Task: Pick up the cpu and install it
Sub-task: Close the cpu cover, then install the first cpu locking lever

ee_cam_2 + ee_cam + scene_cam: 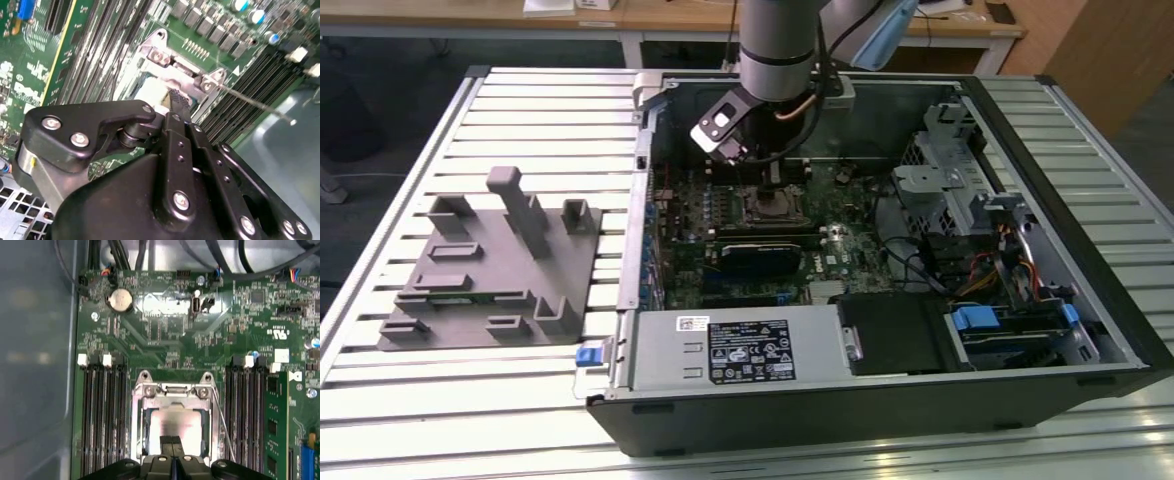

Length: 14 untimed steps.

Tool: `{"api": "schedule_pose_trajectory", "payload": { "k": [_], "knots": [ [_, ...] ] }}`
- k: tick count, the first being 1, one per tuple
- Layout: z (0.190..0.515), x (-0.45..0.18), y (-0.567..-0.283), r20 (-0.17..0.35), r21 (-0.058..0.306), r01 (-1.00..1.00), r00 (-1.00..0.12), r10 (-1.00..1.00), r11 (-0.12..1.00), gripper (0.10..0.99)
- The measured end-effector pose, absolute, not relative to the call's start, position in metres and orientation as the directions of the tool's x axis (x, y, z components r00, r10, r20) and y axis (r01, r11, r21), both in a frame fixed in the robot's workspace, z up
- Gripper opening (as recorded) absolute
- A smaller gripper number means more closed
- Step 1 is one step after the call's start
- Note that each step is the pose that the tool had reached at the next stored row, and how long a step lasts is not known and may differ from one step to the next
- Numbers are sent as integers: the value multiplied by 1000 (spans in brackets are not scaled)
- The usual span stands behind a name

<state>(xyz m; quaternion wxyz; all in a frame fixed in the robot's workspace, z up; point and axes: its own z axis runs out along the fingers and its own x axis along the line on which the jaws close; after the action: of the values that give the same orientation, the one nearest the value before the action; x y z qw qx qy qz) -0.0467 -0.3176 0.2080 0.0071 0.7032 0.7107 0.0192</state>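
Closest in, my gripper (172,444) is nose-down over the processor socket, jaws pressed together with nothing pinched between them, the tips showing as one dark block in the first wrist view. Right under those tips lies the cpu (172,422), flat inside the socket with its silvery top catching the light; whether I am touching it or just above it, I cannot tell. Around it sits the metal socket frame (172,390), two screw heads at its hinge end, and in the second wrist view my gripper (178,102) points in at that same frame (180,70). Just beside the frame a thin wire lever (222,432) slants away at an angle, also seen in the second wrist view (250,100). Dark memory slots (102,420) flank the socket on both sides. Further out across the green motherboard (170,340) there's a round coin battery (120,300). Pulling back to the exterior view, my gripper (774,188) hangs inside the open computer case (881,405), with the grey power supply (734,345) at six o'clock from me. Well apart, at nine o'clock from the case, a grey fixture (494,270) sits on the slatted worktop (547,100).
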Motion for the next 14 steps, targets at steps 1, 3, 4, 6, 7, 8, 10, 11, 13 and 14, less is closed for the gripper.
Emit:
{"api": "schedule_pose_trajectory", "payload": {
  "k": [1, 3, 4, 6, 7, 8, 10, 11, 13, 14],
  "knots": [
    [208, -45, -318, 17, 37, 999, -11, 1000, 10, 106],
    [208, -42, -318, 17, 37, 999, -11, 1000, 10, 106],
    [208, -41, -318, 17, 37, 999, -11, 1000, 10, 106],
    [208, -41, -318, 17, 37, 999, -11, 1000, 10, 106],
    [208, -41, -318, 17, 37, 999, -11, 1000, 10, 106],
    [208, -41, -318, 17, 37, 999, -11, 1000, 10, 106],
    [208, -40, -318, 17, 37, 999, -11, 1000, 10, 106],
    [208, -40, -318, 17, 37, 999, -11, 1000, 10, 106],
    [208, -40, -318, 17, 37, 999, -11, 1000, 10, 106],
    [209, -39, -318, 17, 37, 999, -11, 1000, 10, 106]
  ]
}}
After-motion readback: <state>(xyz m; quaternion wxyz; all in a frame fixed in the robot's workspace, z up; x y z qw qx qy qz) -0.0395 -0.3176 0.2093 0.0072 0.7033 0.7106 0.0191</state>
